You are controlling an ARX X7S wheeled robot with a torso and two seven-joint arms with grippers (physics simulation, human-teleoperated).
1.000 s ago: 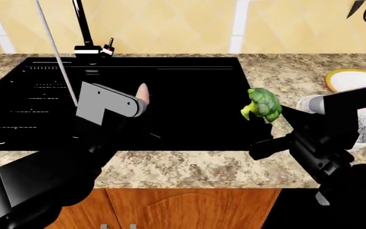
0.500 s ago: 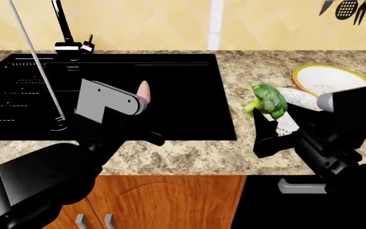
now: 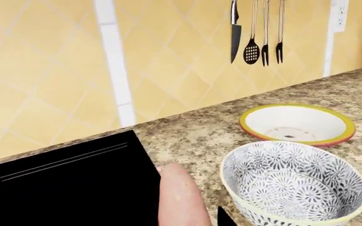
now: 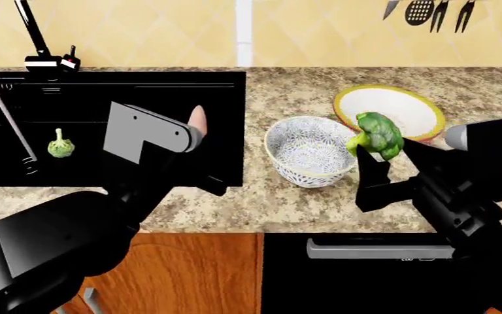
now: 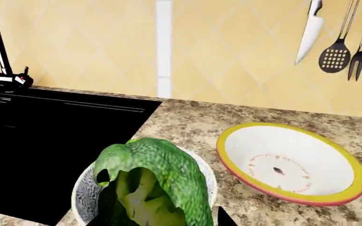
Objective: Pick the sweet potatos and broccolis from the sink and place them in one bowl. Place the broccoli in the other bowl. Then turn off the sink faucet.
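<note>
My left gripper [image 4: 200, 140] is shut on a pale pink sweet potato [image 4: 198, 120], held over the right part of the black sink [image 4: 146, 98]; the potato also shows in the left wrist view [image 3: 179, 197]. My right gripper [image 4: 371, 160] is shut on a green broccoli [image 4: 376, 135], held above the counter just right of the patterned grey bowl [image 4: 308, 152]; the broccoli fills the right wrist view [image 5: 156, 181]. A white bowl with a yellow rim [image 4: 391, 111] stands behind. A second small broccoli [image 4: 59, 145] lies in the sink. The faucet [image 4: 37, 39] stands at the back left.
A thin water stream [image 4: 2, 108] runs into the sink. A knife and utensils [image 4: 430, 10] hang on the tiled wall. The granite counter [image 4: 303, 203] ends at a front edge above a wooden cabinet and a dark appliance handle [image 4: 378, 248].
The view has swung right: sink and faucet shifted left, both bowls came fully into view. The right gripper with the broccoli now sits beside the patterned bowl. A second broccoli appeared in the sink.
</note>
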